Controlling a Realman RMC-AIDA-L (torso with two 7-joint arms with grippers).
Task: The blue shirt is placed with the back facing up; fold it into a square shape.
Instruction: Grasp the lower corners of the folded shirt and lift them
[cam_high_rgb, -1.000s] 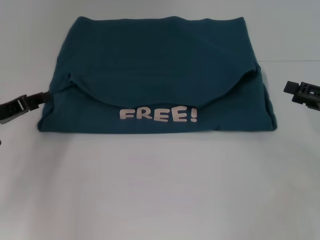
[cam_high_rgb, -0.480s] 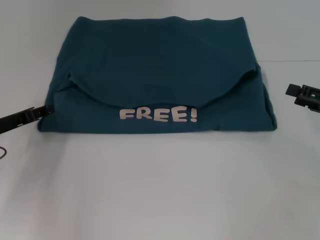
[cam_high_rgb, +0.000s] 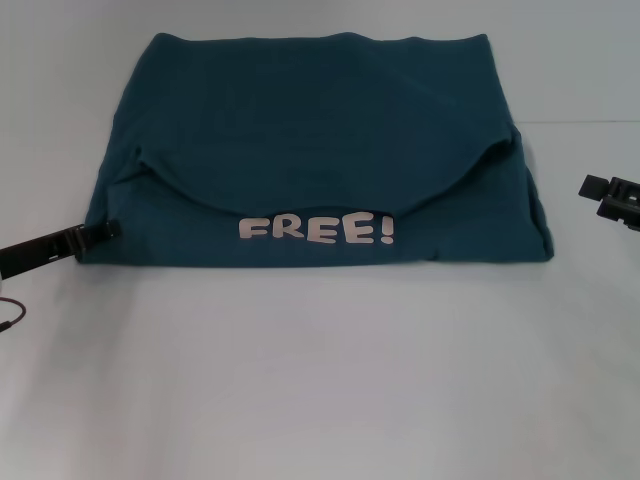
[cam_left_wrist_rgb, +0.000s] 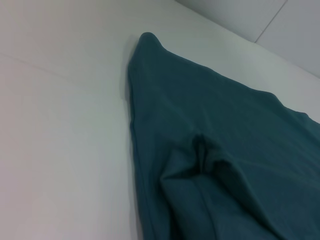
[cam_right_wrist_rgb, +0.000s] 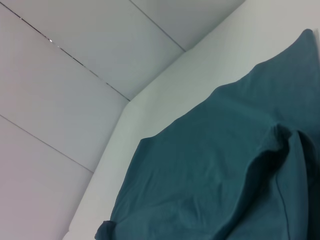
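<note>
A large dark teal-blue knit shirt (cam_high_rgb: 315, 150), folded, white "FREE!" lettering (cam_high_rgb: 316, 230) showing, lies mid-desk on the plain white desk (cam_high_rgb: 320, 380). Left end effector (cam_high_rgb: 95, 233) touches its near-left corner; right end effector (cam_high_rgb: 612, 195) sits apart, frame-cut. Whether either's fingers are apart cannot be told.

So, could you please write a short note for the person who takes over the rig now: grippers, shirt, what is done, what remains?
Left gripper: low at the near-left corner of the blue shirt, tip at its edge; grip not visible.
Right gripper: off the shirt's right side, apart from it, holding nothing.
Shirt: flat on the white table, folded into a wide rectangle, a curved flap on top, the "FREE!" print showing near the front edge.
Done: sides and one flap folded in.
Left: probably one more fold to make it square.
</note>
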